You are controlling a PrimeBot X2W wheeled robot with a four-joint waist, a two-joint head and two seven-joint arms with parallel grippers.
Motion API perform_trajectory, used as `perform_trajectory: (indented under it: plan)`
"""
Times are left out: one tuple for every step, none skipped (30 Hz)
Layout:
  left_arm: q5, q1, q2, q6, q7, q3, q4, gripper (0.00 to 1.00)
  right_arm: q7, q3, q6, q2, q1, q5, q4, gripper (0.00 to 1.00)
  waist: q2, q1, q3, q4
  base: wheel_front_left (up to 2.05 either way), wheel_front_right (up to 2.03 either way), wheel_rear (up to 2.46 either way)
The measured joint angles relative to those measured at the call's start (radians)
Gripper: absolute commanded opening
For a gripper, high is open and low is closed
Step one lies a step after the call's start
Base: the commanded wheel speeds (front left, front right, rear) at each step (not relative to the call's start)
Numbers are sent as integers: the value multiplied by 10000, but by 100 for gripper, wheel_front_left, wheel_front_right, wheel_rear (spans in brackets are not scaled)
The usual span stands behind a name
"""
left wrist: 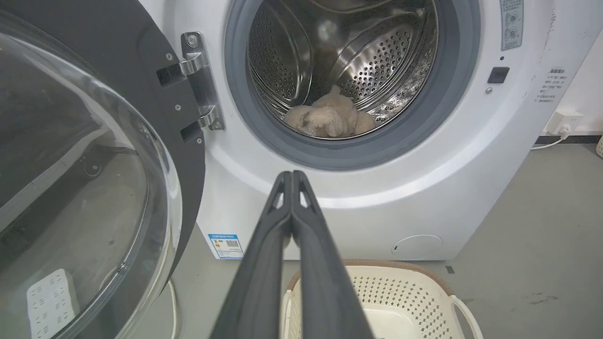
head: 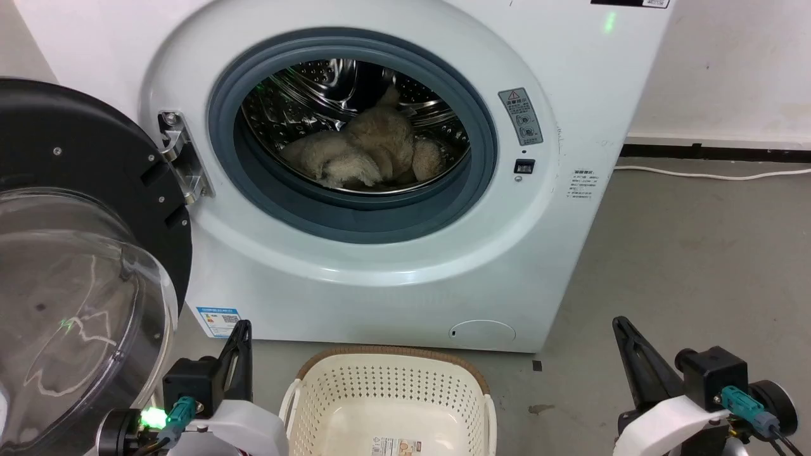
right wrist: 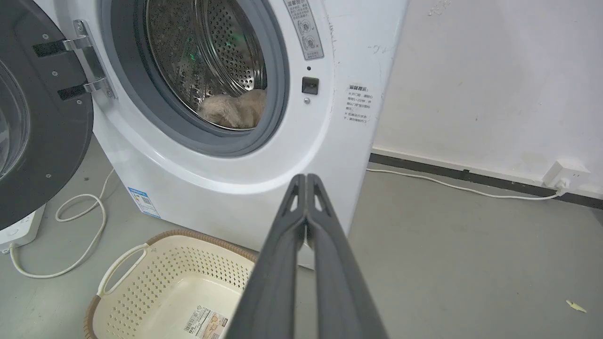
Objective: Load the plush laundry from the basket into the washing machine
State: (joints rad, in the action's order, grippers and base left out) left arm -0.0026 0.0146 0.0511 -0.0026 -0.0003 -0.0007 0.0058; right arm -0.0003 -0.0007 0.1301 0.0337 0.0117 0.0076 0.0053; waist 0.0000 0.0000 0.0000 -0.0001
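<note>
The plush laundry (head: 370,152), fluffy and cream-beige, lies inside the steel drum of the washing machine (head: 405,278); the plush laundry (left wrist: 330,117) (right wrist: 233,110) shows in both wrist views too. The door (head: 82,253) hangs open at the left. The basket (head: 389,396) stands on the floor before the washer, holding nothing but a paper label on its bottom. My left gripper (head: 244,326) is shut at the lower left, left of the basket, holding nothing. My right gripper (head: 618,323) is shut at the lower right, also holding nothing. Shut fingers (left wrist: 292,176) (right wrist: 306,179) rise in each wrist view.
A white cable (right wrist: 70,235) loops on the grey floor left of the washer, beside a white power strip (right wrist: 19,230). Another cable (right wrist: 471,188) runs along the wall base to a socket (right wrist: 565,174) at the right. Bare floor spreads right of the washer.
</note>
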Motion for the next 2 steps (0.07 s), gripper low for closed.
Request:
perform_trajectory:
  plan:
    - [0,0,0,0,0,6,0,0,0,6,0,0,0,0,0,0,1,0,0,0,0,0,0]
    - [0,0,0,0,0,4,0,0,0,2,0,0,0,0,0,0,0,0,0,0,0,0,0]
